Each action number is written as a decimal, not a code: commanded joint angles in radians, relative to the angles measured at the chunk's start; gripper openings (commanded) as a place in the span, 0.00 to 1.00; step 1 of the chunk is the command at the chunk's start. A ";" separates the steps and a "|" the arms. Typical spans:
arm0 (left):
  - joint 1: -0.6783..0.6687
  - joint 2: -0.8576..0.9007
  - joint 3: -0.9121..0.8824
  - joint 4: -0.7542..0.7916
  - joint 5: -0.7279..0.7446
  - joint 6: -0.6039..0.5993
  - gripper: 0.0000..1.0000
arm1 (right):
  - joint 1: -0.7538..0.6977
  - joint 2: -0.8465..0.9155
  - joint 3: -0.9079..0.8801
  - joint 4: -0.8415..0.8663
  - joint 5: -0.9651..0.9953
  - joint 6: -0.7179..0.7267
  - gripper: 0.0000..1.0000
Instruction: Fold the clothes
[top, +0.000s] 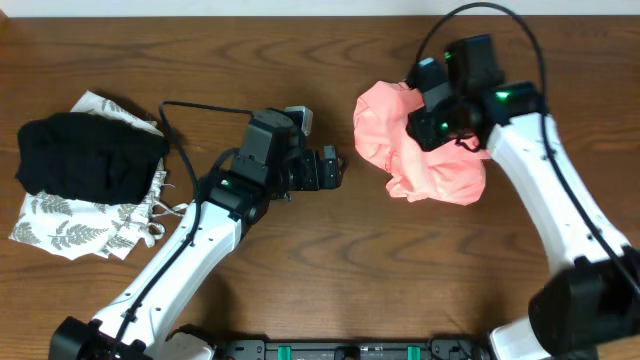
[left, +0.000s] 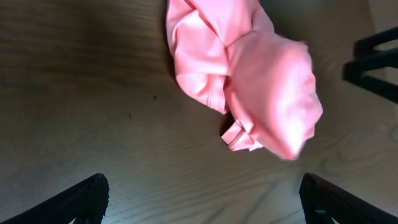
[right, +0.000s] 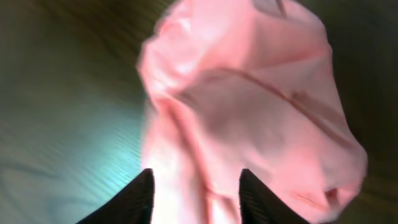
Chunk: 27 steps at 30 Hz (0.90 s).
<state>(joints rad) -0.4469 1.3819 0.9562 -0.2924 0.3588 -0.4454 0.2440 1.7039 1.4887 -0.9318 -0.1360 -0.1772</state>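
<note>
Brown wood-grain table (top: 300, 270) fills the overhead view. The right gripper (top: 440, 122) sits on top of the salmon-pink T-shirt (top: 432, 172), which lies directly beneath it and spreads toward its arm as a crumpled heap, not flat. The left gripper (top: 331, 168) points at the heap from well apart, with bare wood between its tips and the cloth. Beside the left arm lie a black garment (top: 90, 155) and a white leaf-print garment (top: 65, 232), clear of both tools.

From the left wrist, the left gripper's fingers (left: 81, 199) stand at the outer corners of the picture, as wide as they go and holding nothing. The T-shirt lies ahead of them and slightly to one side, bunched, with a small folded tab nearest the tips.

From the right wrist, blurred, the right gripper's fingers (right: 134, 199) are parted to a middling width, and pink cloth runs down through the gap. Whether a fold is caught on a pad cannot be told.

No hem, sleeve or lettering shows, so either gripper could close on several layers and lift the whole wad. If the right gripper rises with a fold snagged, the thin cloth would likely drag and bunch tighter.
</note>
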 joint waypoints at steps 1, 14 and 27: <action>0.003 -0.010 0.013 -0.010 -0.013 0.007 0.98 | -0.037 -0.014 0.001 -0.011 0.120 0.035 0.50; 0.003 -0.010 0.013 -0.010 -0.013 0.007 0.98 | -0.081 0.029 -0.161 -0.081 0.008 0.192 0.59; 0.003 -0.010 0.013 -0.012 -0.013 0.007 0.98 | -0.080 0.036 -0.354 0.188 -0.105 0.529 0.62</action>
<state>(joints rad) -0.4469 1.3819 0.9562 -0.3031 0.3584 -0.4450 0.1608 1.7390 1.1595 -0.7750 -0.2176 0.2379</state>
